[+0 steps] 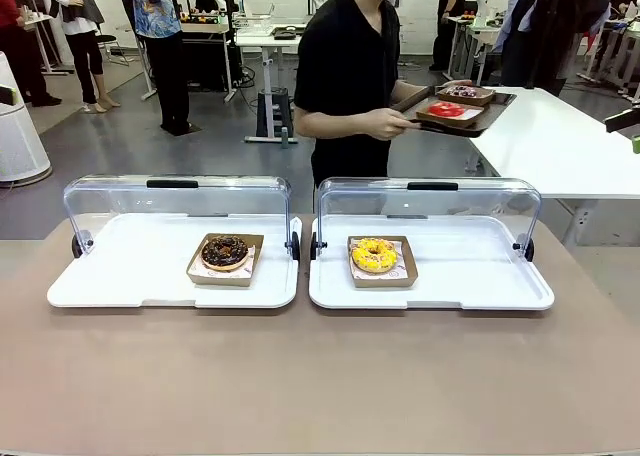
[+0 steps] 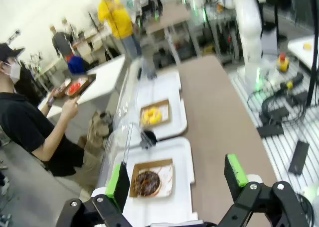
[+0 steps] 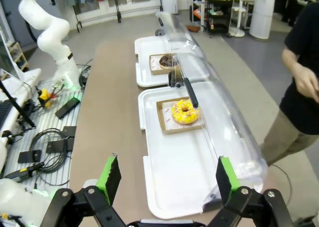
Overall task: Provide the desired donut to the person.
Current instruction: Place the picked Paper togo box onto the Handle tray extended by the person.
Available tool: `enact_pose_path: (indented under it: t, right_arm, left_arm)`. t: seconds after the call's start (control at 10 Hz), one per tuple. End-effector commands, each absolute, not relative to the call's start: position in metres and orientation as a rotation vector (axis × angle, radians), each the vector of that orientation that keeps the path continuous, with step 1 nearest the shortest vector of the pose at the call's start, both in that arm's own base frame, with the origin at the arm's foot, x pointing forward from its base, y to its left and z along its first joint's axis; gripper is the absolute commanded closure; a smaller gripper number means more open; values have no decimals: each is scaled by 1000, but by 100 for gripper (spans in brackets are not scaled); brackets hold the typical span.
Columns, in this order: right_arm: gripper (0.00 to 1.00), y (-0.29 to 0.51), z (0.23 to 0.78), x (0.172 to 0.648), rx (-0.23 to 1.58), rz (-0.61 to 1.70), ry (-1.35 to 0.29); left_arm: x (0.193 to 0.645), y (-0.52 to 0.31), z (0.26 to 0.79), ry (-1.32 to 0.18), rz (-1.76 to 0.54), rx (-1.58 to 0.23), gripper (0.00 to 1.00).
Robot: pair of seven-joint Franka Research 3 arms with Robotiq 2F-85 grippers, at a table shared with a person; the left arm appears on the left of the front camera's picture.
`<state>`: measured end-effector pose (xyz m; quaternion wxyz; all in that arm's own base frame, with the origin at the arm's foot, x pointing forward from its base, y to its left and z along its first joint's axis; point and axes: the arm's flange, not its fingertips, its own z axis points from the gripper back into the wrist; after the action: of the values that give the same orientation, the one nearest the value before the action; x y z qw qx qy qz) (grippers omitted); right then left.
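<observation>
Ahead of both wide-open grippers, left gripper (image 2: 177,179) and right gripper (image 3: 166,179), the brown table (image 1: 320,386) spreads; beyond stands the person (image 1: 350,76) with tray (image 1: 455,116); nearer, yellow donut (image 3: 185,111), probably chocolate donut (image 2: 147,182).

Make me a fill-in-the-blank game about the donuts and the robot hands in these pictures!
1. The chocolate donut sits in the white tray on the robot's ____ side.
2. The other white tray holds a donut with ____ icing.
3. The left gripper and the right gripper both have their jaws ____.
4. The person holds a dark brown tray carrying a ____ donut.

Missing words: left; yellow; open; red
</observation>
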<state>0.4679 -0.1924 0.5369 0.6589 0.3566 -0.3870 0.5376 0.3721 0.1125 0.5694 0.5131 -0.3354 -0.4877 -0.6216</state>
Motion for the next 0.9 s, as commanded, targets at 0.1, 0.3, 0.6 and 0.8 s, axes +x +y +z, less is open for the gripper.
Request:
enact_pose_path:
  t: [0.1,0.3,0.6,0.8]
  right_arm:
    - [0,-191,537,468,816,1226,-878]
    - [0,-191,537,468,816,1226,-878]
    - [0,-191,537,468,816,1226,-878]
    - [0,-191,537,468,816,1226,-878]
  left_arm:
    - [380,137,540,-1190,-1421,-865,0]
    - [387,151,525,-1156,-1367,-844,0]
    - [392,168,498,-1104,-1277,-751,0]
    - [404,177,499,-1078,-1256,-715,0]
